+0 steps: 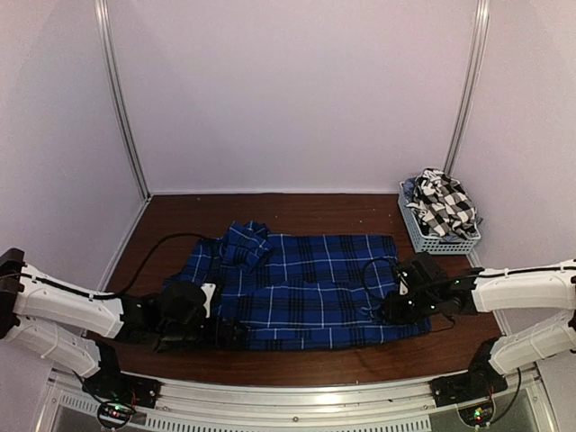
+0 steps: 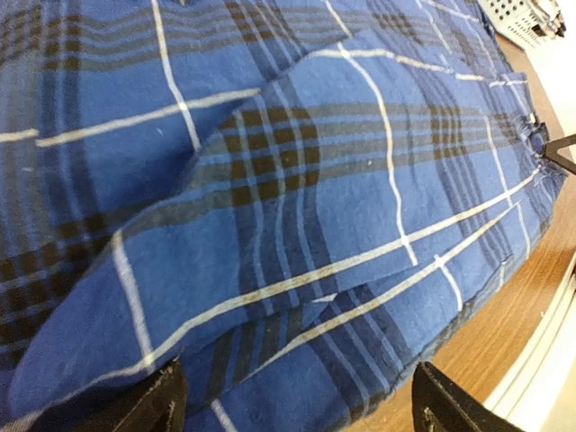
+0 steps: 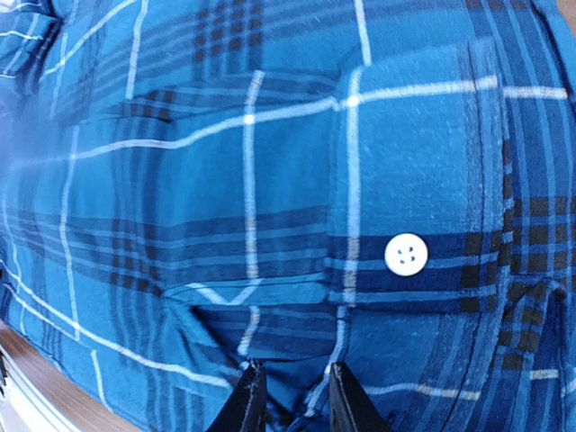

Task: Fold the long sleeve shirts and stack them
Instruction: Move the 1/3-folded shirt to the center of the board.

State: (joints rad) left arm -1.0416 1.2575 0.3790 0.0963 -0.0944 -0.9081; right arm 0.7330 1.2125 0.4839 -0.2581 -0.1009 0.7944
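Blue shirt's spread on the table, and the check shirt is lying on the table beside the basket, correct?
Not quite. The check shirt is bundled inside the basket, not on the table beside it; the top external view shows this. The blue shirt is spread on the table, as you said.

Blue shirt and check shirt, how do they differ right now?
The blue shirt is royal-blue plaid; the check shirt is black and white. The blue shirt lies spread on the table; the check shirt sits bunched in the basket. The left claw is open at the blue shirt and the right claw pinches it; neither touches the check shirt. Both are patterned cloth.
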